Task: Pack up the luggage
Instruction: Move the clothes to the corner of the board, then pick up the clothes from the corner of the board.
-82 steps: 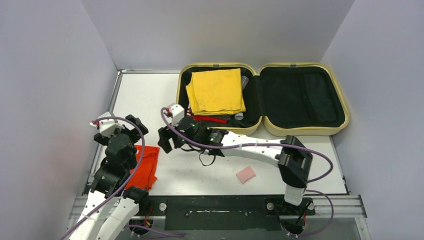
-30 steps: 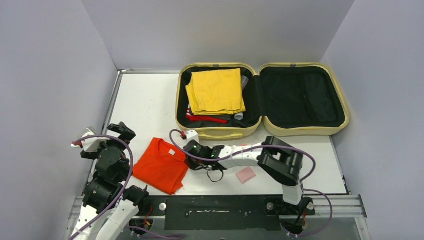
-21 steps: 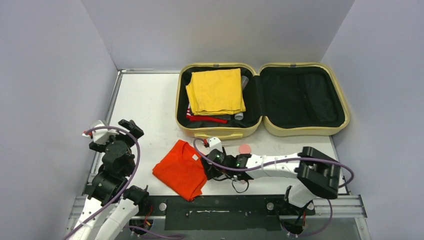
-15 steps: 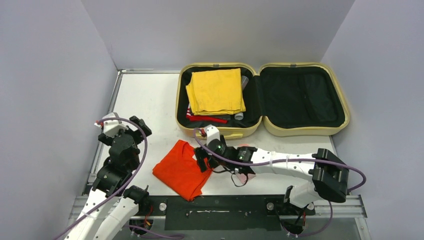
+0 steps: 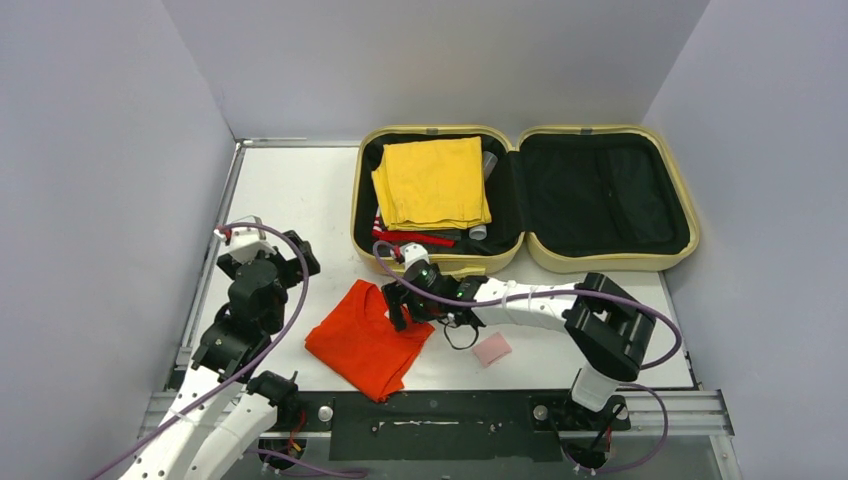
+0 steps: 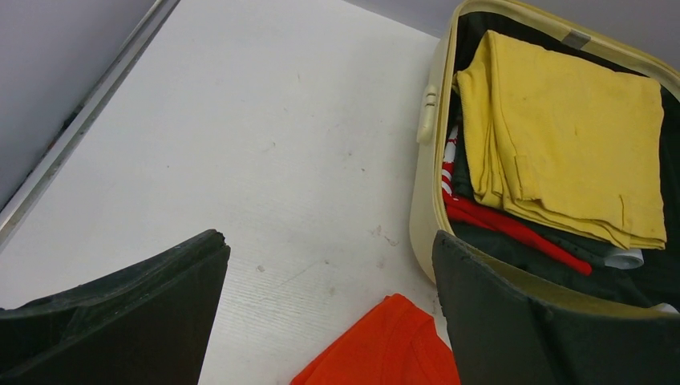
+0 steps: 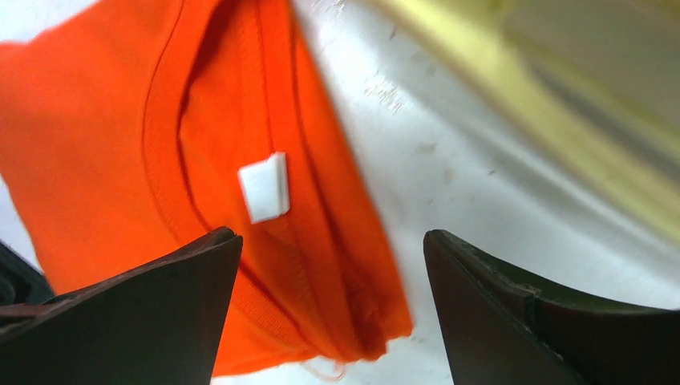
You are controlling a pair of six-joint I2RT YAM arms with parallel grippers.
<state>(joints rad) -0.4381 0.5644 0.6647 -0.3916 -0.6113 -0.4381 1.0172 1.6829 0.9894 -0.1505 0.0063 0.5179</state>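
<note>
The pale yellow luggage (image 5: 602, 262) lies open at the back of the table, also in the left wrist view (image 6: 423, 200). Its left half holds a folded yellow cloth (image 5: 432, 182), a red striped garment (image 5: 415, 238) and a small bottle (image 5: 478, 232). Its right half shows only black lining. A folded orange shirt (image 5: 365, 338) lies on the table in front of the luggage, with a white label (image 7: 263, 187) at its collar. My right gripper (image 5: 398, 308) is open just above the shirt's right edge. My left gripper (image 5: 295, 255) is open and empty, to the left of the shirt.
A small pink square piece (image 5: 491, 349) lies on the table by the right arm's forearm. Grey walls close in the left, back and right. A metal rail (image 5: 440, 410) runs along the near edge.
The orange shirt has been dragged from the left edge to the table's middle front. My right gripper let it go and now hovers open over it. My left arm has moved slightly to the right.
</note>
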